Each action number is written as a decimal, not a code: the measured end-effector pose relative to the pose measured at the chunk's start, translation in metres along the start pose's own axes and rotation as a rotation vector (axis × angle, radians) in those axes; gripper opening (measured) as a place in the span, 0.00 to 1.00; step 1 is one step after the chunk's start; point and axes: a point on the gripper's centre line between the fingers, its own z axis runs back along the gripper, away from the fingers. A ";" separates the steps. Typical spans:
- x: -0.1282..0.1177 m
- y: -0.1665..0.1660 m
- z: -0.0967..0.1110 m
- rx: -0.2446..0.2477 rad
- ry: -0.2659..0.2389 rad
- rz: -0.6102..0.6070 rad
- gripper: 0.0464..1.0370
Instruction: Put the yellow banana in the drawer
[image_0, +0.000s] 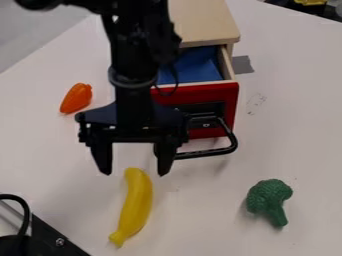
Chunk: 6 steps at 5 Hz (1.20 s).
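Banana (137, 202) on table (200, 215), far end below open gripper (133, 174).

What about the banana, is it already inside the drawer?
No, the yellow banana lies on the table, in front of the open red-fronted drawer.

So your claw (133, 174) is hanging with its fingers spread, yellow banana (137, 200) at its 6 o'clock on the tabletop (304, 127). Red-fronted drawer (207, 93) sits open around 1, blue inside. You've also got an orange toy (77, 98) near 11 and green broccoli (269, 195) between 3 and 4.
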 end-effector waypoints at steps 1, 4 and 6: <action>0.000 0.009 -0.012 -0.026 -0.016 -0.015 0.96; 0.001 0.019 -0.041 -0.059 -0.029 -0.008 0.96; -0.017 0.019 -0.052 -0.063 -0.018 -0.030 0.96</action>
